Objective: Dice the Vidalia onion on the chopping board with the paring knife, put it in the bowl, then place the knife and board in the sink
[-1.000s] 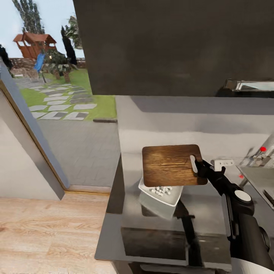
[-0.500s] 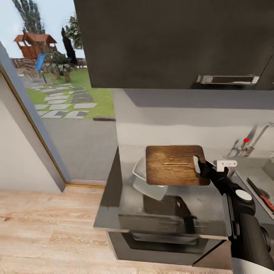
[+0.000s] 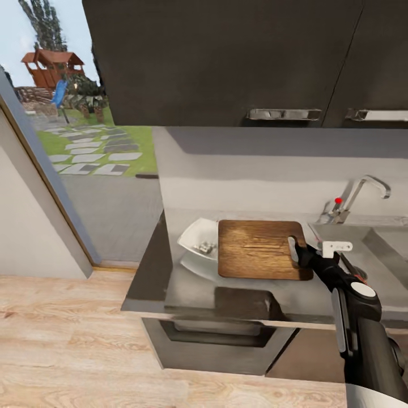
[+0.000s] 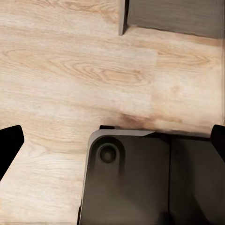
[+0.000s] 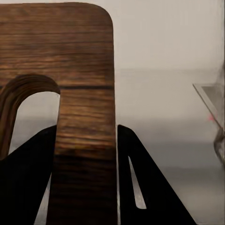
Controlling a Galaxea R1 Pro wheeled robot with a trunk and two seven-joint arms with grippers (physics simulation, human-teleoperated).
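Swung sinkward, the chopping board point(image 3: 258, 248) stays pinched by the right gripper point(image 3: 296, 253), uncovering the bowl point(image 3: 195, 238) beside it; left fingers point(image 4: 9, 143) spread wide.

Bowl point(image 3: 198, 241) half covered on its right by the chopping board point(image 3: 258, 249); diced onion point(image 3: 204, 247) too small to count; sink point(image 3: 378, 243) cut off at right edge of head view; paring knife point(image 3: 349, 266) mostly hidden behind right gripper point(image 3: 297, 253)

Right gripper point(image 3: 294, 250) extended forward, fingers clamped; left fingers point(image 4: 10, 143) spread.
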